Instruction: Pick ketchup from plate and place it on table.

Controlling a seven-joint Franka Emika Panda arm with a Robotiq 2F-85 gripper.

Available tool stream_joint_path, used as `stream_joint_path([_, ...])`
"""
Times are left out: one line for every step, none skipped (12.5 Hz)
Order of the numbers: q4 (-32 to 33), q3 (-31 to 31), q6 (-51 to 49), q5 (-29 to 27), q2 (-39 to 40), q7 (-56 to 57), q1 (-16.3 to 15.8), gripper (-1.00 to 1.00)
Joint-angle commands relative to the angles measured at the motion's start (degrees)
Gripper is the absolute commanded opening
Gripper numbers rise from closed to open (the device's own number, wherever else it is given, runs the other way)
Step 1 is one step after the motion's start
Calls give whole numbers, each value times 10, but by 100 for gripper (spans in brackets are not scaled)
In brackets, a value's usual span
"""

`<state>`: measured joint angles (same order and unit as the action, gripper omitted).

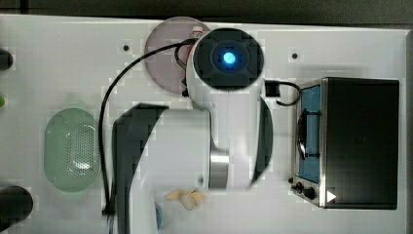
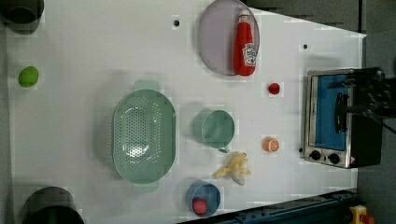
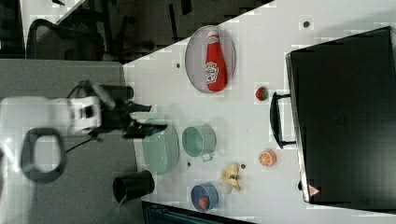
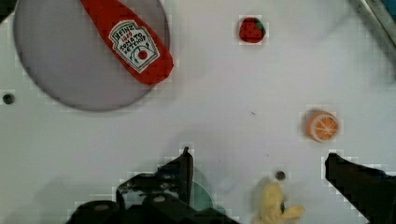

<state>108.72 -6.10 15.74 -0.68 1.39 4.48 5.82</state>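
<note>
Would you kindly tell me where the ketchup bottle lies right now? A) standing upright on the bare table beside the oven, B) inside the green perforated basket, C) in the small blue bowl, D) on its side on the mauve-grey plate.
D: the ketchup bottle lies flat on the plate, its base end reaching over the plate's rim, as the left view shows, and nothing grips it.

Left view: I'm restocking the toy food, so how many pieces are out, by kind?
Ketchup: 1
Strawberries: 2
Orange half: 1
Banana: 1
Lime: 1
Total: 6
</note>
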Motion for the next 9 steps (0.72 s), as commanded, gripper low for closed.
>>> stream_joint_path([-5,-1,39,-1,27,76,-7,100])
stream_joint_path([-8,-3,58,-1,44,99,-8,100])
stream_joint_path([-12,-3,70,-1,63,121,-8,100])
stream_joint_path([-15,-3,82,-1,81,140,-8,100])
stream_joint_path([-20,-3,88,-1,99,157,-8,100])
stream_joint_path([-28,-3,99,-1,117,177,-8,100])
stream_joint_path([-36,-3,106,0,135,202,-9,100])
stream_joint_path([-46,-3,115,0,153,232,-10,100])
stream_joint_path([-58,-3,126,0,171,261,-11,100])
